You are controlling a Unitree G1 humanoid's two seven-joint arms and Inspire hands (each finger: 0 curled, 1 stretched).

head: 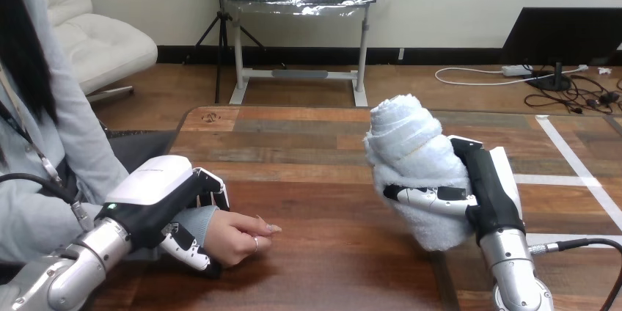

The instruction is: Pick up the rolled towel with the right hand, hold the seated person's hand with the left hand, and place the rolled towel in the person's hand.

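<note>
**Towel gripped in the right hand, the person's wrist clasped by the left**

The right hand (490, 190) was closed round the rolled towel (411, 153), thumb across its front, with the roll's long axis leaning up and toward the left hand (158, 190). That hand had fingers and thumb curled round the person's wrist (199, 221). The person's hand (235, 238) rested loosely curled on the tabletop (330, 252), well to the left of the towel, so the carry likely ran leftward and slightly down.
</note>
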